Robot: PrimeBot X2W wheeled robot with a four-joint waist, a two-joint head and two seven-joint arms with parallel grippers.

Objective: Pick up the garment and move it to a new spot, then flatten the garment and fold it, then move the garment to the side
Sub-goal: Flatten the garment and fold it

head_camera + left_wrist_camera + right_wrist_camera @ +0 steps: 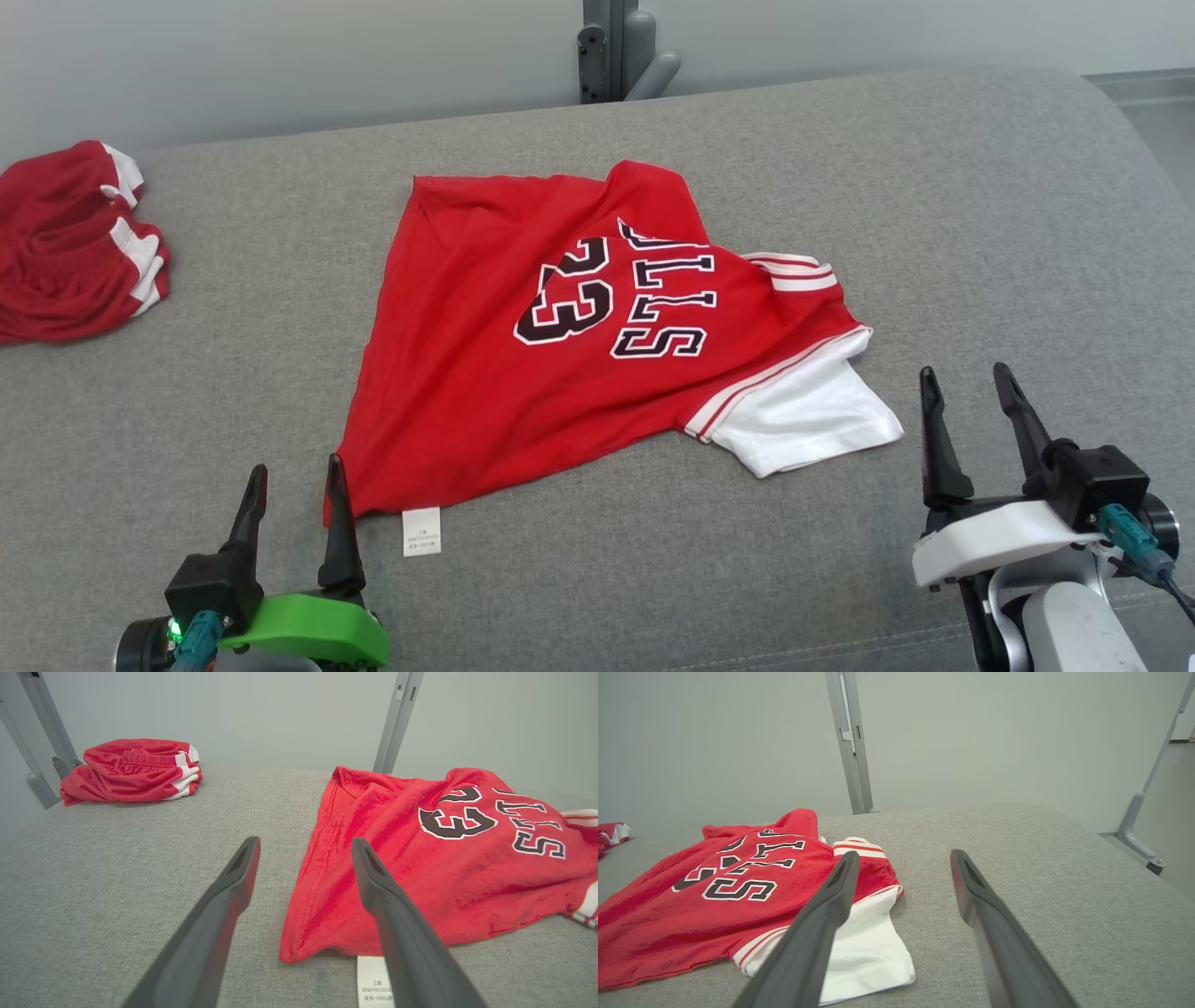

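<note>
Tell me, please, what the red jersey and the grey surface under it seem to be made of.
Red jersey: soft matte knit, probably cotton or a blend; it wrinkles limply, with stitched hems and printed numerals. Its white sleeve looks like the same cloth. Grey surface: coarse woven upholstery fabric, matte and heathered, likely over padding, given its rounded edge.

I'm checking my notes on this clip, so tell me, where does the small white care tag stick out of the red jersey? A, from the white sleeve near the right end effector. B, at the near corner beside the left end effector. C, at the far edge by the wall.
B: the white tag pokes out from under the near corner of the red jersey, right beside the open left end effector.
</note>
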